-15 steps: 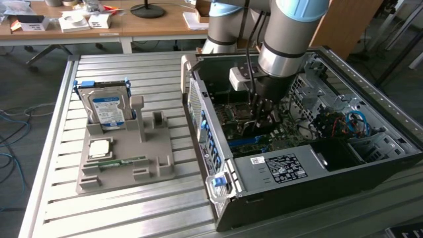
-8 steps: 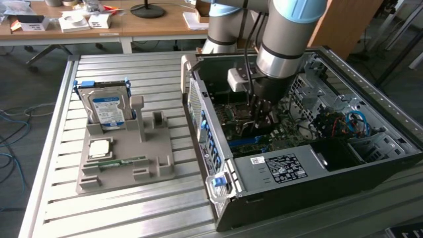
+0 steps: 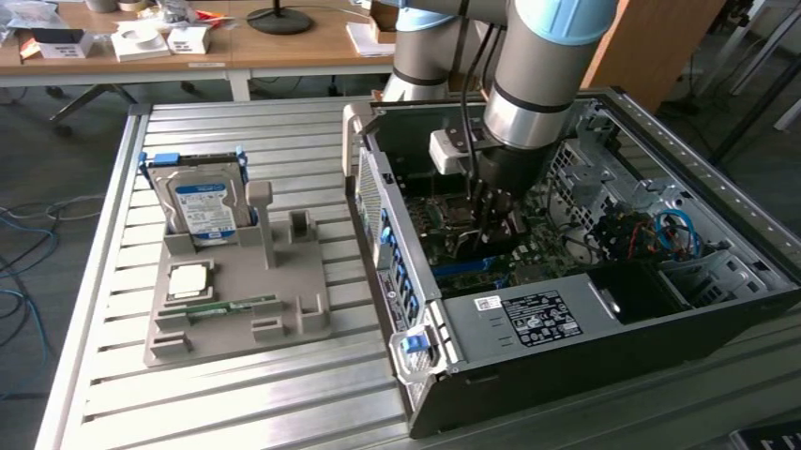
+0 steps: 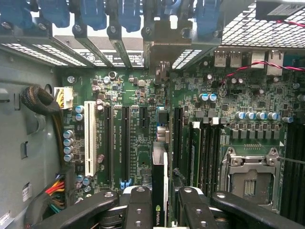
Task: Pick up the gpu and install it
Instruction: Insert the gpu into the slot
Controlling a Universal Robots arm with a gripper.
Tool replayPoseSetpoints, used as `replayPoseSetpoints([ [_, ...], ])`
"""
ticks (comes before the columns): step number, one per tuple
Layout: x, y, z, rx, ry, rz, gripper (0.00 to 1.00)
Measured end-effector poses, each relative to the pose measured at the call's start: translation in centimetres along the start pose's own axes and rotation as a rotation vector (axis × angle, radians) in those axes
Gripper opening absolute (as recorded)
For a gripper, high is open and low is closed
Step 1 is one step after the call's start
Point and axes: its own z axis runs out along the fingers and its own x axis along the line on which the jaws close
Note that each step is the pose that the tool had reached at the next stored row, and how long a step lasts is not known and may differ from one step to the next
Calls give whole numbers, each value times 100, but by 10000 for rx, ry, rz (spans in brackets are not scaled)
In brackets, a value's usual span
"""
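The gpu [image 4: 159, 183] shows edge-on in the wrist view as a thin dark card with a green logo, standing upright between my gripper's [image 4: 164, 202] black fingers [image 4: 138, 207], which are shut on it. Its silver end bracket [image 4: 161, 45] reaches the row of rear slot covers. The card hangs just above the green motherboard [image 4: 128, 138], over a long black slot beside the memory slots. In the exterior view my gripper [image 3: 492, 225] reaches down inside the open computer case [image 3: 538, 323], over the motherboard [image 3: 501, 258].
On the slatted metal table a grey holder [image 3: 238, 300] carries a hard drive [image 3: 201, 202], a processor chip [image 3: 188, 279] and a green memory stick [image 3: 232, 307]. Inside the case are a white slot [image 4: 89, 138], a processor socket [image 4: 250, 176] and cable bundles [image 4: 40, 102].
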Motion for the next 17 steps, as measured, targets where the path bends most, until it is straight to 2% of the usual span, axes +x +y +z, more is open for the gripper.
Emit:
replayPoseSetpoints([
  [17, -1, 15, -29, -3, 0, 1, 26],
])
